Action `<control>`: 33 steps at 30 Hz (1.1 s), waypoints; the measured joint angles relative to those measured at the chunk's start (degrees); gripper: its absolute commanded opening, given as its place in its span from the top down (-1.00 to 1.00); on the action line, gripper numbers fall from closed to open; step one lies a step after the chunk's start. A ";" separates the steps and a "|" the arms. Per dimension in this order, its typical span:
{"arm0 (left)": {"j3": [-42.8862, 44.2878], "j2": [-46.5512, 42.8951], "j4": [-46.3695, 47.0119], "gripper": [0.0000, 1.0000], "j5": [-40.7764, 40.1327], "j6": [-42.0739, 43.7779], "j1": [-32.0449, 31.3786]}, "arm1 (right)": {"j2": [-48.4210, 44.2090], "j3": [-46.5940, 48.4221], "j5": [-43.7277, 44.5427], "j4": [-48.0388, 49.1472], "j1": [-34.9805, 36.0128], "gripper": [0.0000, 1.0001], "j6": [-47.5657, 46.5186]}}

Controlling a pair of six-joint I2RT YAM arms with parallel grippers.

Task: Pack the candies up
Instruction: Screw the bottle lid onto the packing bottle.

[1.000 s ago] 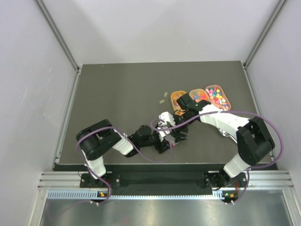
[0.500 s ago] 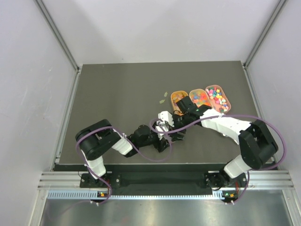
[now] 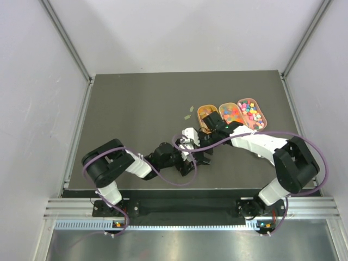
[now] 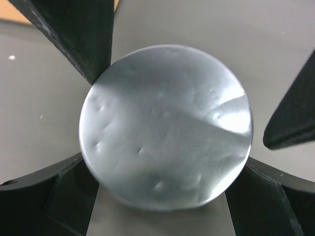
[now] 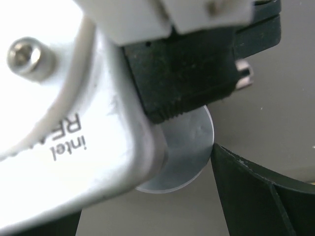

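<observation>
Candies (image 3: pixel 251 113) sit in three orange oval trays (image 3: pixel 265 116) right of the middle of the dark tabletop (image 3: pixel 136 103). We see many bright colours in the right tray, mostly red and orange in the middle one, and brownish pieces in the left one. Two small pale green bits (image 3: pixel 191 108) lie loose on the tabletop just left of the trays. Both arms reach in and meet close to the near side of the trays. Between them is a little round dish (image 4: pixel 162 152), and in the left wrist view its dented silver lid (image 4: pixel 167 98) fills most of the picture. The left hand (image 4: pixel 165 167) is open around this dish: its two black fingers (image 4: pixel 44 201) sit on both sides of it, tucked under the rim of the lid. The right hand (image 4: pixel 179 110) is spread wide across the same dish, with one finger at the upper left edge of the lid and the other just beside its right edge. The finger beside the right edge is not pressing on the lid, but we cannot tell if the one at the upper left edge presses on it. In the right wrist view the silver camera box (image 5: pixel 74 113) on the left arm blocks most of the picture. A part of the lid peeks out below it, and one black finger of the right hand sits just beside the edge of the lid. The other finger of that hand is hidden there.
</observation>
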 measured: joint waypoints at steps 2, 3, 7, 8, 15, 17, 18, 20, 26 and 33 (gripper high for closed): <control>0.61 1.27 1.29 -0.97 0.66 0.33 -0.17 | -0.42 0.04 0.00 -1.55 -0.81 -0.99 -1.97; 1.14 2.38 2.40 -0.97 1.07 0.48 -0.35 | -0.66 0.09 -0.11 -2.58 -1.49 -0.99 -3.76; 2.60 5.92 6.82 -0.94 1.86 0.74 -0.68 | -0.74 1.55 -0.42 -8.85 -3.91 -1.00 -13.27; 2.62 6.38 7.76 -0.91 1.88 0.85 -0.72 | -0.59 2.12 -0.44 -10.49 -4.48 -0.99 -15.56; 2.23 8.09 11.82 -0.53 1.33 1.64 -0.83 | 6.51 9.55 -1.14 -19.78 -10.91 -0.99 -31.23; 1.68 8.07 12.68 -0.40 0.92 1.75 -0.83 | 8.41 11.02 -1.40 -21.24 -12.70 -0.99 -34.93; 1.46 8.07 12.98 -0.36 0.72 1.75 -0.83 | 9.33 11.80 -1.79 -21.97 -13.42 -0.99 -37.07; 1.27 8.07 13.31 -0.28 0.55 1.75 -0.83 | 11.15 14.01 -3.02 -24.33 -14.10 -0.99 -41.46; 1.22 8.07 13.31 -0.20 0.52 1.73 -0.85 | 17.46 24.04 -8.68 -34.62 -13.57 -0.99 -55.49; 1.25 8.07 13.29 -0.21 0.55 1.70 -0.85 | 21.31 31.08 -11.69 -43.71 -11.17 -0.99 -65.18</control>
